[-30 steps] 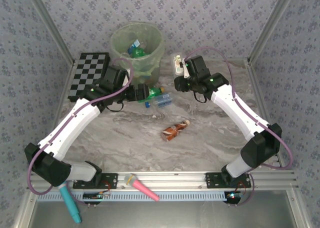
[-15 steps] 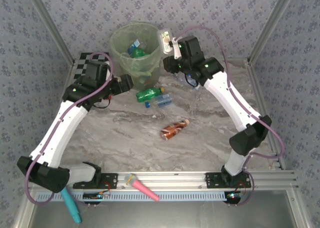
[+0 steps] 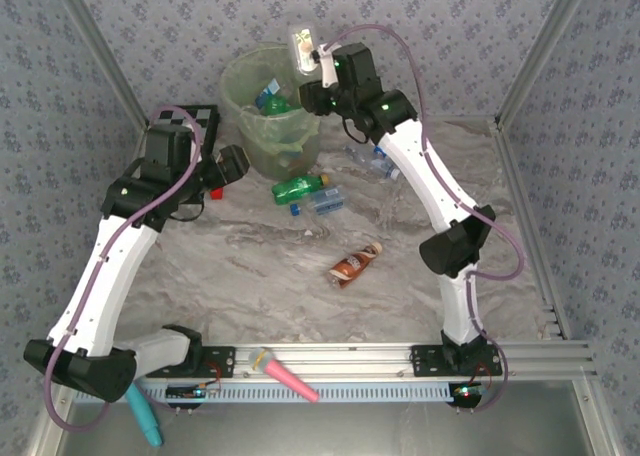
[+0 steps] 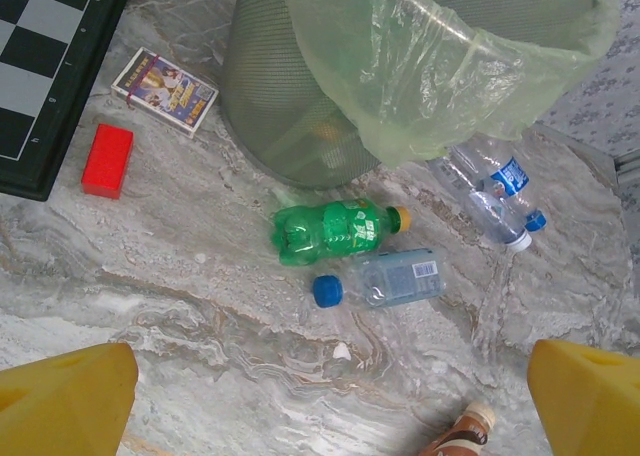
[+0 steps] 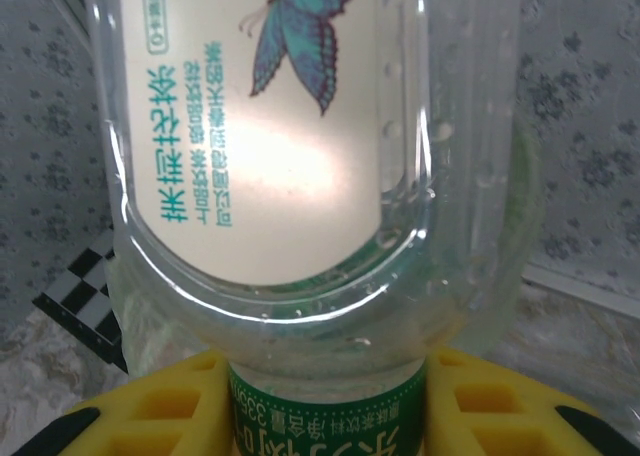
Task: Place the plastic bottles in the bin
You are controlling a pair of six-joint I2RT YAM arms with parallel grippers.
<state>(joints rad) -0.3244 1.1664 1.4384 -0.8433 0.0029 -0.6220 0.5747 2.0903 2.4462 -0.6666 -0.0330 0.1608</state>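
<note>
Swinging up from the table, the right arm now holds a clear butterfly-label bottle [image 3: 302, 44] high beside the far rim of the bin [image 3: 262, 141], the right fingers [image 5: 212, 396] clamped on the bottle's neck. The left arm has drawn back toward the chessboard [image 3: 170, 136], its left fingers [image 4: 65, 401] spread wide and empty above the table [image 3: 250, 276]. Some bottles already lie inside the bin. A green bottle [image 3: 300, 187], a blue-capped clear bottle [image 3: 320, 202], a brown bottle [image 3: 355, 264] and two more clear bottles [image 3: 368, 162] remain on the table. The step in hand looks like the drop: the bottle seems to need carrying fully over the opening before release.
</note>
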